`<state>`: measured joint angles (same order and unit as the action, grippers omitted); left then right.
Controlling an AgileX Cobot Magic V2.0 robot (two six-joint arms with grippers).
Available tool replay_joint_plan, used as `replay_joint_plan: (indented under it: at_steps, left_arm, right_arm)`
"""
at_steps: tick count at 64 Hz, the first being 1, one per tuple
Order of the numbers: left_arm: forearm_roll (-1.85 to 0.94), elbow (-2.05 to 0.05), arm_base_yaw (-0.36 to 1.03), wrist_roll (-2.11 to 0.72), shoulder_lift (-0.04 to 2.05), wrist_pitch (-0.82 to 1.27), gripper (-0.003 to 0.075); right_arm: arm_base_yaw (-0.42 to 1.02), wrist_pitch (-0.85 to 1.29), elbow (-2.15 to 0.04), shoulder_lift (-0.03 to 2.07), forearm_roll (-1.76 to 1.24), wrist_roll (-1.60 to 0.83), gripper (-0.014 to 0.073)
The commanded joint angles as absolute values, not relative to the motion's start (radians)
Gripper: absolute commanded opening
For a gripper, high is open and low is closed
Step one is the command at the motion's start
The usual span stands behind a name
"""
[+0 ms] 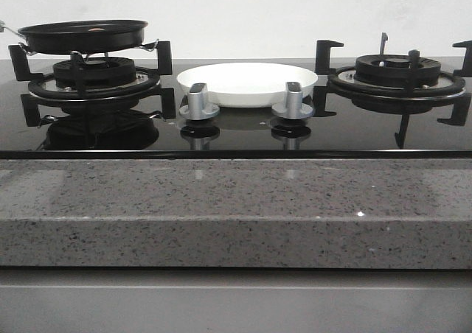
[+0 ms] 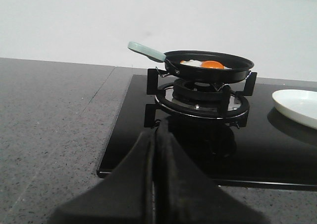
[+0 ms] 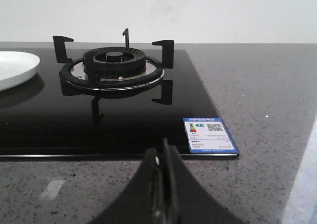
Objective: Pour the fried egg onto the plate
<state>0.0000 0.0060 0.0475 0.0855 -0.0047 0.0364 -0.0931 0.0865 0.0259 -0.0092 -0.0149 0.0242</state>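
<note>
- Task at its start: egg [image 2: 207, 64] lies in pan [image 2: 210, 68] on the burner ahead of the left gripper [image 2: 154, 182]; nothing is poured yet.
- Left gripper sits well short of the pan handle [image 2: 144, 49], jaws pressed together, holding nothing.
- Right gripper [image 3: 162, 184], likewise closed and empty, faces the bare second burner [image 3: 115, 60].
- Plate [image 1: 247, 82] waits unfilled between the burners, inboard of each gripper, just behind two knobs [image 1: 199, 101].
- Left to do, by this view: grasp handle, carry pan to plate, tip.
- Count: one egg, one pan, one plate, two burners, two knobs, one label [image 3: 209, 134].
</note>
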Motion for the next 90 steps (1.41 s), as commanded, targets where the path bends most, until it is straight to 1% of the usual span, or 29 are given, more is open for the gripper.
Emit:
replay_joint_plan:
  at_steps: [1, 52, 64, 69, 72, 79, 90]
  left_arm:
    - [0.0, 0.013, 0.056, 0.097, -0.023, -0.042, -0.0019]
    - [0.0, 0.013, 0.056, 0.097, -0.023, -0.046, -0.0019]
    - [0.0, 0.011, 0.056, 0.097, -0.023, -0.143, -0.0019]
    - [-0.016, -0.009, 0.056, 0.097, -0.023, -0.178, -0.0019]
    - [-0.039, -0.042, 0.056, 0.097, -0.023, -0.162, -0.0019]
    - [-0.039, -0.145, 0.056, 0.097, -0.019, -0.063, -0.0019]
    - [-0.035, -0.361, 0.056, 0.095, 0.039, 0.172, -0.0019]
  right_arm:
    - [-0.092, 0.0, 0.022, -0.03, -0.013, 0.018, -0.0069]
    - [-0.092, 0.0, 0.022, -0.03, -0.013, 0.018, -0.0069]
    - [-0.092, -0.026, 0.022, -0.03, -0.013, 0.018, -0.0069]
    - [-0.092, -0.08, 0.021, -0.03, -0.013, 0.018, -0.0069]
    - [-0.092, -0.11, 0.012, -0.03, -0.013, 0.018, -0.0069]
    - [-0.092, -0.086, -0.046, -0.03, -0.013, 0.018, -0.0069]
    - [-0.092, 0.109, -0.222, -0.024, -0.013, 0.018, -0.0069]
